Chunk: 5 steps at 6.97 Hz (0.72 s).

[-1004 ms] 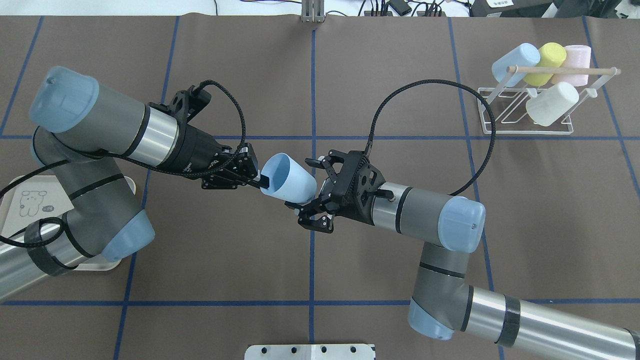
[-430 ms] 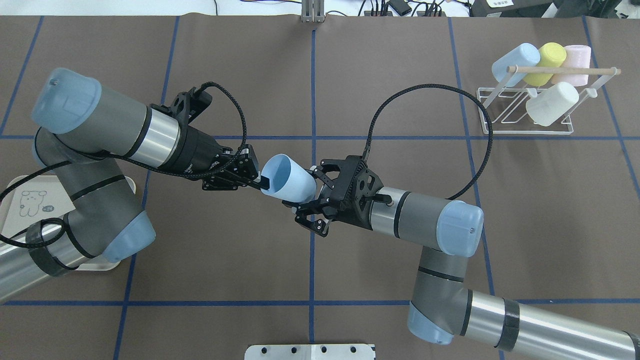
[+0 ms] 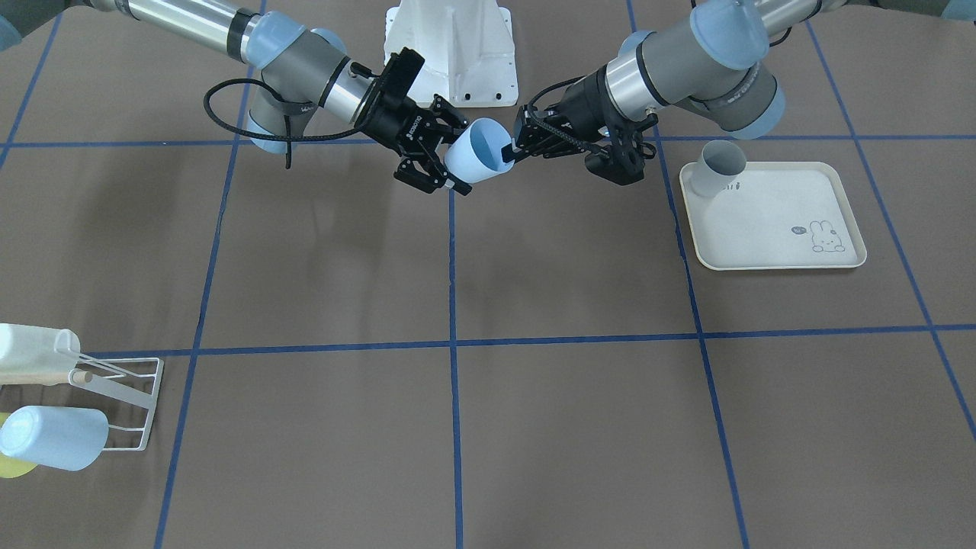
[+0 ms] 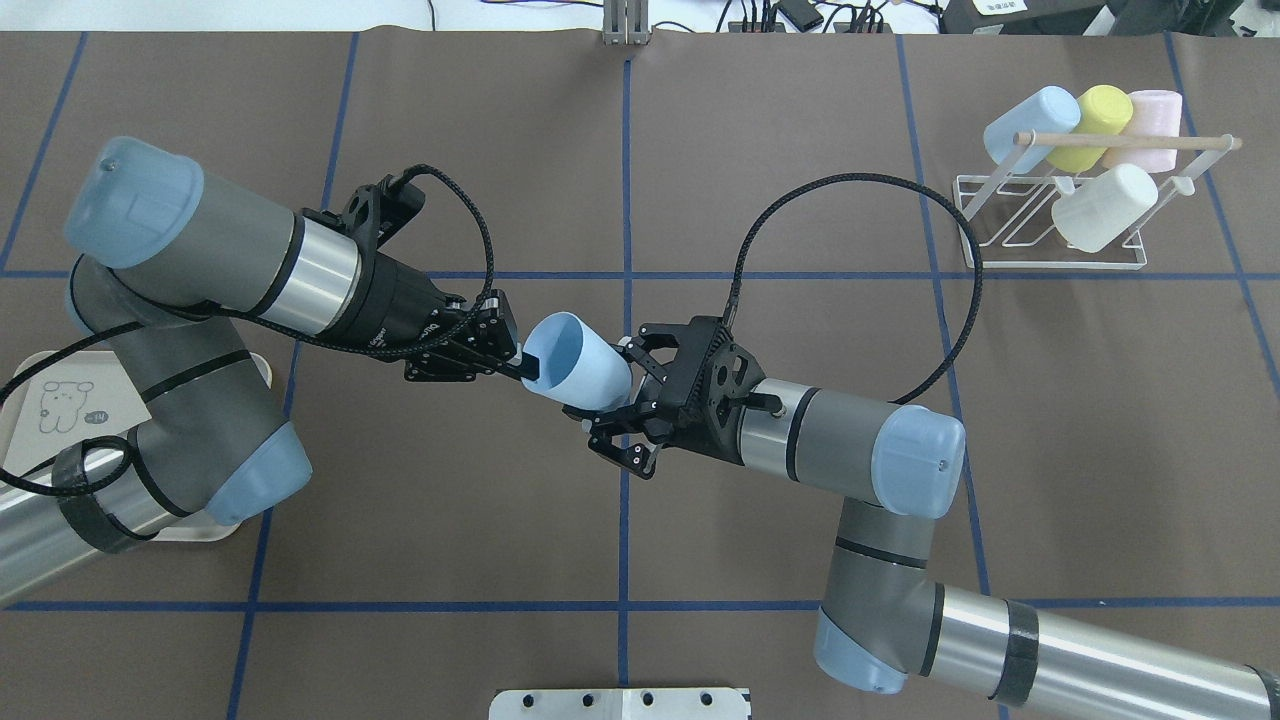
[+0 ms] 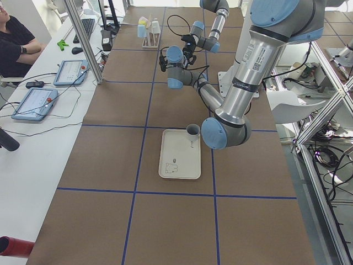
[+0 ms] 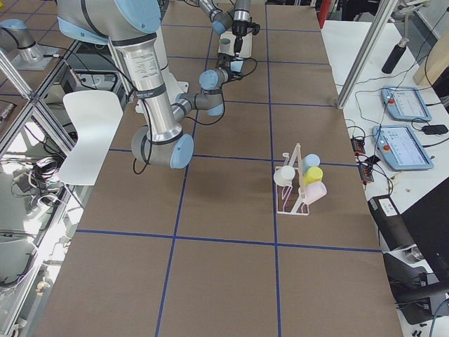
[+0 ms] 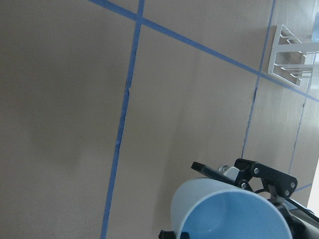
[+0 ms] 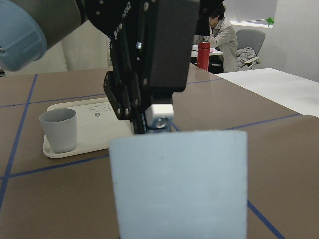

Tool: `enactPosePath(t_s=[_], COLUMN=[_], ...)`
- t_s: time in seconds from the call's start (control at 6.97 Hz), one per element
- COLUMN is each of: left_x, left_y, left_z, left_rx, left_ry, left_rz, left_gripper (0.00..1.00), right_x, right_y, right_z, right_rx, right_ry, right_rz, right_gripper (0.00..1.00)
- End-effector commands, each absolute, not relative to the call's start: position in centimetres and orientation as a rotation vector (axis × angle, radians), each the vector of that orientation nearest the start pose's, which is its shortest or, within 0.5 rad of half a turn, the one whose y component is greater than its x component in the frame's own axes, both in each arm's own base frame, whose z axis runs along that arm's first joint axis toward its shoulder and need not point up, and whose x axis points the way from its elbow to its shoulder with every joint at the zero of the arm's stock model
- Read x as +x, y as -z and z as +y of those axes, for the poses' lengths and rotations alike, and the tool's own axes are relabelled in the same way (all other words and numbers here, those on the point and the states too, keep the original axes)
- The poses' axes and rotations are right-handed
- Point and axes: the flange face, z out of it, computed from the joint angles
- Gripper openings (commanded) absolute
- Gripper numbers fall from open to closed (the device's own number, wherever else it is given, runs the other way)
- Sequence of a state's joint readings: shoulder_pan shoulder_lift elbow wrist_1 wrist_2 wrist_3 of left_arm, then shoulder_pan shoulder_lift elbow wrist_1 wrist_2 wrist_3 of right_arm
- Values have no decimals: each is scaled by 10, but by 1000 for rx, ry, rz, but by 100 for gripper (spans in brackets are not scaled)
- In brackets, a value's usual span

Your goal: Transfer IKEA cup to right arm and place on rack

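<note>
The light blue IKEA cup (image 4: pixel 580 365) hangs on its side in mid-air over the table's middle. My left gripper (image 4: pixel 520 362) is shut on its rim, one finger inside the mouth. In the front view the cup (image 3: pixel 476 156) sits between the left gripper (image 3: pixel 512 152) and my right gripper (image 3: pixel 456 152). The right gripper (image 4: pixel 612 395) is closed on the cup, its fingers on either side of the cup's closed end. The lower middle of the right wrist view is filled by the cup. The white wire rack (image 4: pixel 1040 262) with its wooden dowel stands far right.
The rack holds several cups: blue (image 4: pixel 1030 125), yellow (image 4: pixel 1095 125), pink (image 4: pixel 1150 130) and white (image 4: pixel 1105 205). A cream rabbit-printed tray (image 3: pixel 770 221) with a grey cup (image 3: pixel 720 164) lies by the left arm. A person (image 5: pixel 14 41) sits at the side desk.
The right gripper has closed on the cup's closed end. The left gripper and cup have barely moved.
</note>
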State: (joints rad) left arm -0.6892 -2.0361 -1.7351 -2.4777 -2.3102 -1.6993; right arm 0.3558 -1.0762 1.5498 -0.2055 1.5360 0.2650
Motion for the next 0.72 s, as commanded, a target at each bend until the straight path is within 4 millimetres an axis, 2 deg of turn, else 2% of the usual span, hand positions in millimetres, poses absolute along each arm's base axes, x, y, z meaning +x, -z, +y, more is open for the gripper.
enactPosePath(t_s=[0.0,0.14,0.29,0.43,0.57], left_x=[402,397,386,370,365], left_y=[-212,-213,-218,-233,-252], left_z=[-426,-431,-438,-451,-451], left_rx=[-136,-127,-121,-106,-71], left_ry=[85,95,112,153,128], left_rz=[1543,1541,1534,1513,1481], left_gripper=[100,100,100,100,100], right_x=[-533,-532,-530,-526,-517], right_y=[-236,-235,-243,-252,-264], right_z=[-345,-346,-350,-363,-386], right_rx=[1412,1415,1411,1400,1354], right_ry=[628,626,628,631,642], right_rz=[-1248,-1245,-1225,-1187,-1100], right_gripper=[27,27,20,12,3])
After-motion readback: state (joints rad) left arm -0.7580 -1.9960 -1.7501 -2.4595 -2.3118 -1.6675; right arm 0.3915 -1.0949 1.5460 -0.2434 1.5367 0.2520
